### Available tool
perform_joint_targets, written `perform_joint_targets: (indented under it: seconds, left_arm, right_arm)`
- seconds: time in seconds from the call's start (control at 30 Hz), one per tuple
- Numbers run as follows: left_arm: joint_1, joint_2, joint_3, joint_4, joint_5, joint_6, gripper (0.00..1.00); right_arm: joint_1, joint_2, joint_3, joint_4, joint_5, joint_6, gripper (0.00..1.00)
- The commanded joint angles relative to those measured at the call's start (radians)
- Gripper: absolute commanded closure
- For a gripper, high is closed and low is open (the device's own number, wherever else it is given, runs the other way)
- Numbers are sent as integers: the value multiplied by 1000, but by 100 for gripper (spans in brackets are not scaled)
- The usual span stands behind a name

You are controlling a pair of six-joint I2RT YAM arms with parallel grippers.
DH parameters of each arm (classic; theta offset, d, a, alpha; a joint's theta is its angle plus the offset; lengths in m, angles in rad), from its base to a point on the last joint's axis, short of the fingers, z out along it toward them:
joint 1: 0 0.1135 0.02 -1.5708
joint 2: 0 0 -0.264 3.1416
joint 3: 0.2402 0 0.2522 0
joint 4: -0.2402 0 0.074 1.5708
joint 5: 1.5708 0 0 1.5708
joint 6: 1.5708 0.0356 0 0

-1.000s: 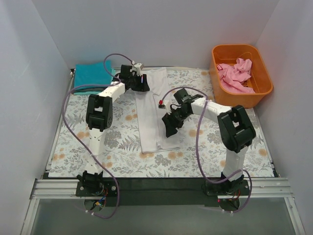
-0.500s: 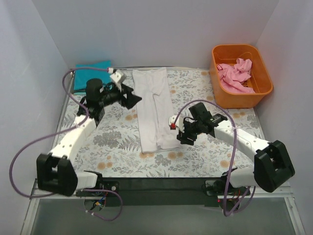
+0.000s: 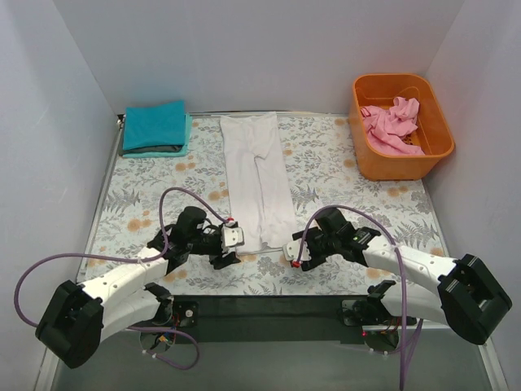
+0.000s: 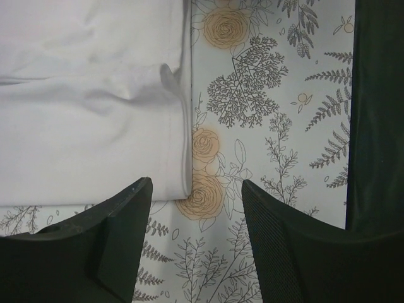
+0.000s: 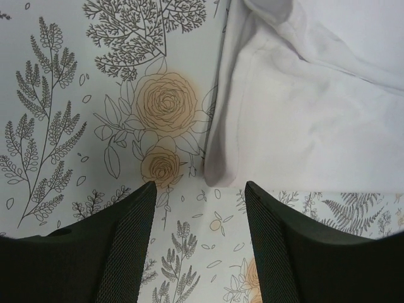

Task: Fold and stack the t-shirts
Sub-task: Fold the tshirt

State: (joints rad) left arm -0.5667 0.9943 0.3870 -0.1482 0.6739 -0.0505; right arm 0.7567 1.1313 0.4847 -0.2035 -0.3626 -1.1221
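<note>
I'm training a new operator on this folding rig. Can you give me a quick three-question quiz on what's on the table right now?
1. True or false: the pink shirt lies in the tub.
2. Fill in: the left gripper and right gripper hover by the near corners of the white shirt, jaws ____.
3. The teal shirt is: A) folded, far left; B) in the tub; C) in the right gripper.

Key: 1 true; 2 open; 3 A.
</note>
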Motion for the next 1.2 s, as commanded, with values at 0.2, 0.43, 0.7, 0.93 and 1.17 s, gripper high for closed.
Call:
perform_joint_targets:
  seconds: [0.2,0.43,0.7,0.93,1.17]
  left_arm:
    - [-70,124,-13,142,-92,104,48]
    - [-71,250,-31,182,-134,119,54]
    - [-75,331,-28,119,-135,161,82]
    - [-75,250,3,9,-76,173,100]
    - [-75,61,6,-105,-17,127,100]
  right_arm:
    - [13,96,-9,139,1,-74,51]
    - [10,163,-32,154,14,-81,65]
    - [12,219,-15,150,30,-36,99]
    - [30,148,52,10,-10,62,99]
    - [47,47,112,-79,-26,192,99]
